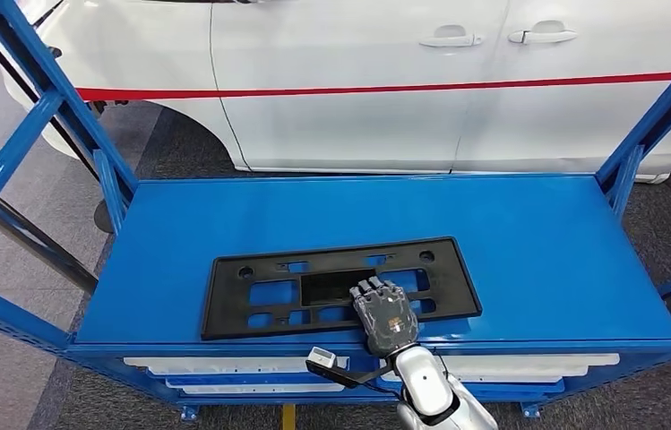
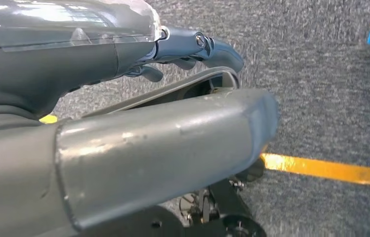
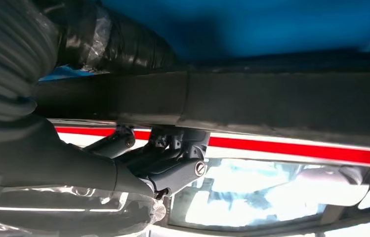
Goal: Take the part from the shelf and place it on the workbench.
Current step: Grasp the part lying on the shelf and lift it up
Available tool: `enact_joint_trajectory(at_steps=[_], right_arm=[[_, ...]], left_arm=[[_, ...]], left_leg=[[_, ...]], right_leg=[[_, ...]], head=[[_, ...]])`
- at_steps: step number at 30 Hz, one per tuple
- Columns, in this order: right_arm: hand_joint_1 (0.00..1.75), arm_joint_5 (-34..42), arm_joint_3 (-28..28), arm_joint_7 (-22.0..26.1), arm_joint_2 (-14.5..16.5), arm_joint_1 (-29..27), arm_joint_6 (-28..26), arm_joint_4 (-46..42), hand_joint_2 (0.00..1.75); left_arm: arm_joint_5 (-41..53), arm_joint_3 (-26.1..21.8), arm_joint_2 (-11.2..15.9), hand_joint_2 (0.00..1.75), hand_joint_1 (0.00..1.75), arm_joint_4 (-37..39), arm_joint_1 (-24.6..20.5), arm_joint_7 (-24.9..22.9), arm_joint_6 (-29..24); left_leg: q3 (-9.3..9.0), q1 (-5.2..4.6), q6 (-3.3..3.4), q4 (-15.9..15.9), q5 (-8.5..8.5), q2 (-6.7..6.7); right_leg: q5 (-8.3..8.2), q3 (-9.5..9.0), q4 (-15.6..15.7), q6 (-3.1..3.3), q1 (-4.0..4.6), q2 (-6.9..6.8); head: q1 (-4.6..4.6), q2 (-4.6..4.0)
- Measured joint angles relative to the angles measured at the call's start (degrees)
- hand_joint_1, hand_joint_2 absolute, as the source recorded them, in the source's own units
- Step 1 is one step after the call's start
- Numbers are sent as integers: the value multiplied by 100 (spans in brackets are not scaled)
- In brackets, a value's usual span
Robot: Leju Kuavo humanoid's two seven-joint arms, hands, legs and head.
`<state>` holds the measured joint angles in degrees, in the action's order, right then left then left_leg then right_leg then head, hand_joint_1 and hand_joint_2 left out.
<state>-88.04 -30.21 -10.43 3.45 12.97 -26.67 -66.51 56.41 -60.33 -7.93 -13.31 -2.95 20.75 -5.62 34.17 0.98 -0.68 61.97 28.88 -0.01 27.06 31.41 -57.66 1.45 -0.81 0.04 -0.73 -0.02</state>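
A flat black plastic part (image 1: 233, 296) with several cut-outs lies on the blue shelf top (image 1: 537, 251), close to its near edge. My right hand (image 1: 385, 315) lies on the part's near edge right of its middle, fingers on top. Seen from the right wrist, the part (image 3: 281, 103) is a dark band. The fingers (image 3: 173, 170) lie on one face and the thumb (image 3: 103, 47) on the other, so the hand grips it. My left hand (image 2: 163, 143) hangs over the grey floor and holds nothing.
A white car (image 1: 358, 81) with a red stripe stands just behind the shelf. Blue slanted posts (image 1: 63, 98) rise at both ends of the shelf. White panels (image 1: 511, 365) lie on a lower level. A yellow floor line (image 2: 326, 170) runs below the left hand.
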Motion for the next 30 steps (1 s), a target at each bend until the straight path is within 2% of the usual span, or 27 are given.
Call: enact_joint_trajectory(at_steps=[2, 3, 4, 5, 7, 9, 10, 12, 14, 15, 17, 18, 19, 20, 21, 22, 24, 25, 28, 30], right_arm=[[159, 37, 33, 25, 0, -9, 18, 0, 175], [159, 57, 46, 35, 0, -13, 31, 0, 175], [159, 75, 61, 44, 0, -16, 46, -2, 175], [160, 96, 74, 55, 0, -18, 67, -5, 175], [164, 156, 97, 84, 0, -20, 136, -24, 175], [169, 272, 124, 146, -1, -20, 212, -48, 175], [172, 378, 140, 211, -2, -26, 243, -66, 175], [175, 812, 171, 487, -1, -68, 293, -158, 175], [175, 1673, 170, 1069, 2, -181, 344, -426, 175], [175, 2211, 145, 1430, 5, -265, 356, -642, 175], [175, 3400, 45, 2155, 32, -475, 329, -1201, 175], [175, 4084, -23, 2510, 49, -599, 311, -1529, 175], [175, 4794, -93, 2850, 63, -742, 307, -1875, 175], [175, 5460, -157, 3144, 69, -899, 320, -2233, 175], [175, 6048, -209, 3391, 68, -1044, 347, -2591, 175], [175, 6513, -244, 3588, 66, -1165, 379, -2926, 175], [175, 7239, -280, 3945, 54, -1323, 458, -3534, 175], [175, 7522, -289, 4113, 46, -1398, 494, -3808, 175], [175, 7907, -299, 4368, 14, -1626, 556, -4449, 175], [175, 7939, -302, 4410, -4, -1710, 569, -4717, 175]], left_arm=[[2, -1, -9, 0, 0, 0, -2, 4, 0], [3, -2, -10, 0, 0, 0, 0, 4, 0], [3, -3, -11, 0, 0, 0, 5, 4, 0], [3, -3, -11, 0, 0, 0, 9, 3, 0], [2, -10, -11, 0, 0, 0, 8, 4, 0], [3, -27, -15, 0, 0, 0, -5, 7, 2], [4, -37, -20, 0, 0, 0, -11, 10, 3], [1, -68, -37, 0, 0, 0, -13, 27, 6], [-29, -126, -62, 0, 0, 0, -9, 59, 6], [-54, -162, -77, 0, 0, -1, -9, 84, 2], [-105, -243, -105, 0, 0, -2, -8, 138, -20], [-129, -288, -125, 0, 0, -3, -8, 168, -36], [-149, -336, -148, 0, 0, -3, -7, 195, -51], [-165, -381, -173, 0, 0, -4, -6, 219, -64], [-178, -423, -199, 0, 0, -6, -6, 240, -72], [-187, -461, -226, 0, 0, -7, -3, 254, -79], [-208, -535, -273, 0, 0, -9, 1, 276, -97], [-220, -571, -291, 0, 0, -11, 2, 288, -107], [-242, -657, -326, 0, 0, -21, -2, 316, -125], [-245, -699, -340, 0, 0, -27, -5, 324, -130]], left_leg=[[329, 11, -39, 750, 386, 1], [463, 14, -50, 1054, 488, 2], [516, 14, -52, 1182, 485, 2], [454, 14, -46, 1072, 367, 2], [68, 13, -12, 303, -15, 3], [-246, -12, 38, -335, -212, 2], [-294, -26, 64, -445, -214, 0], [-296, -30, 122, -461, -231, -1], [-303, 0, 194, -500, -266, 17], [-303, 18, 229, -519, -283, 28], [-286, 18, 264, -519, -290, 47], [-279, 14, 267, -515, -289, 49], [-272, 11, 269, -508, -288, 45], [-265, 9, 269, -498, -285, 32], [-261, 8, 264, -485, -279, 14], [-257, 8, 253, -468, -270, -4], [-232, -13, 206, -417, -244, -22], [-217, -24, 176, -400, -234, -25], [-202, -26, 79, -387, -216, -25], [-103, -16, 23, -148, -31, -21]], right_leg=[[-7, 15, 0, 20, 9, -12], [-7, 18, -2, 21, 14, -17], [-6, 18, -5, 21, 17, -19], [-5, 11, -6, 20, 18, -19], [3, -11, -7, 5, 18, -13], [11, -15, -14, -44, 34, -4], [10, -11, -15, -74, 41, -1], [0, -10, -5, -142, 49, 7], [113, 36, -133, -199, 49, 13], [266, 131, -351, -220, 49, 14], [667, 468, -1080, -242, 37, 11], [802, 633, -1429, -250, 31, 10], [831, 726, -1624, -255, 24, 9], [744, 713, -1599, -255, 18, 8], [566, 589, -1348, -246, 13, 6], [354, 395, -952, -229, 10, 4], [111, 90, -283, -186, 28, 0], [80, 33, -133, -167, 39, -1], [62, 44, -74, -85, 42, 1], [31, 43, -40, -14, 14, -3]], head=[[1, 1], [0, 1], [0, 1], [0, 1], [0, 0], [0, -1], [-1, 0], [-2, 0], [-4, 1], [-5, 1], [-4, 0], [-3, -1], [-3, -1], [-3, 0], [-3, 0], [-4, 1], [-3, 1], [-3, 1], [-3, 1], [-2, 1]])
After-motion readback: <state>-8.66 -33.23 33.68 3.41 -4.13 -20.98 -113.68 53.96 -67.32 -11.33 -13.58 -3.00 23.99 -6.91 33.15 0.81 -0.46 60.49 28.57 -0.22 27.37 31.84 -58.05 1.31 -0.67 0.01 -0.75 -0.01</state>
